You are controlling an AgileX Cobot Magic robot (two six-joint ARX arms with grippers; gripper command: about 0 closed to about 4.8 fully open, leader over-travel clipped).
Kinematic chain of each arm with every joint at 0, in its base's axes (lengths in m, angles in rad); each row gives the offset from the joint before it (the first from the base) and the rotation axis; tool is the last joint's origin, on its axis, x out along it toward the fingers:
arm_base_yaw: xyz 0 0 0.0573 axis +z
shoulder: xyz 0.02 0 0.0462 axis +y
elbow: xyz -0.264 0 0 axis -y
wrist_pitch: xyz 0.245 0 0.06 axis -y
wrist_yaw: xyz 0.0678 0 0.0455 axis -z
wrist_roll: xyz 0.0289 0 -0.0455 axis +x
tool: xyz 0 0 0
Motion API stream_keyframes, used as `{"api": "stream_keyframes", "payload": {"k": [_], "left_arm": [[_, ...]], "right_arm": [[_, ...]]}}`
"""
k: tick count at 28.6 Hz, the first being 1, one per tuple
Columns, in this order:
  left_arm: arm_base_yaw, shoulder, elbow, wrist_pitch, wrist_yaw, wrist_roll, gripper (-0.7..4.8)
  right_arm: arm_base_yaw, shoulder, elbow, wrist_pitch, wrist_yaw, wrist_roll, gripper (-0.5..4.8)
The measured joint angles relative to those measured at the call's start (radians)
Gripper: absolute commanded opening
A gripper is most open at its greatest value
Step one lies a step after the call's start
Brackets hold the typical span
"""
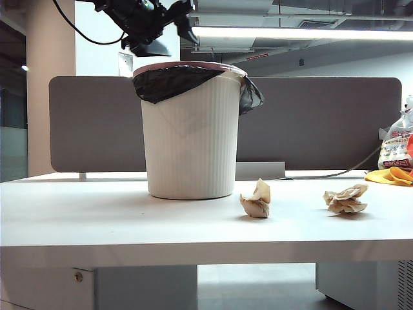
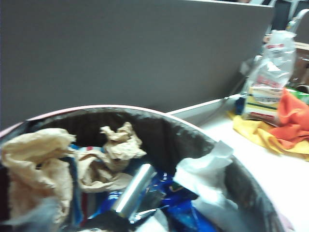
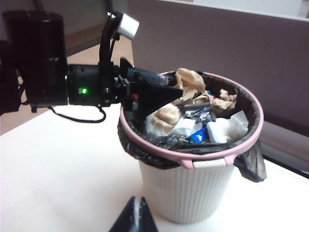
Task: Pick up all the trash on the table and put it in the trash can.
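The white ribbed trash can (image 1: pixel 190 139) with a black liner stands mid-table, and its pink rim (image 3: pixel 193 157) also shows in the right wrist view. My left gripper (image 1: pixel 174 40) hangs just over its mouth, jaws spread and empty; the right wrist view shows this gripper (image 3: pixel 175 94) reaching in over the rim. Tan paper (image 2: pixel 120 141) lies in the bin among wrappers, and one wad (image 3: pixel 166 115) sits under that gripper. Two wads of trash rest on the table (image 1: pixel 97 219): one (image 1: pixel 256 201) by the can, another (image 1: pixel 346 199) further right. My right gripper (image 3: pixel 135 202) is shut, high above the table.
A printed plastic bag (image 1: pixel 395 145) and a yellow-orange item (image 1: pixel 390 175) lie at the far right edge. A grey divider panel (image 1: pixel 322 123) closes off the back. A cable (image 1: pixel 335 173) runs along the rear. The bin also holds blue wrappers and a silver can (image 2: pixel 135 189).
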Motion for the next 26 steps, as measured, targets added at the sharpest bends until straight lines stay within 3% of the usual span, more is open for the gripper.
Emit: {"api": "stream_keyframes", "payload": {"k": [5,10,20,26], "left_arm": [[0.0,-0.002,0.008,-0.009,-0.016,0.011,4.79],[-0.011,-0.065,0.008,-0.084,0.032,0.008,4.79],[-0.087,-0.255,0.013,-0.483,0.091,-0.006,4.79],[-0.208,-0.274,0.008,-0.66,0.109,-0.006,4.79]], "right_arm": [[0.0,0.003,0.0,0.0,0.0,0.0,-0.05],[-0.001,0.0,0.0,-0.034,0.003,0.0,-0.05],[0.0,-0.1,-0.001,-0.221,0.066,-0.046,-0.05],[0.0,-0.211,-0.024,-0.283,0.087,-0.049,-0.05]]}}
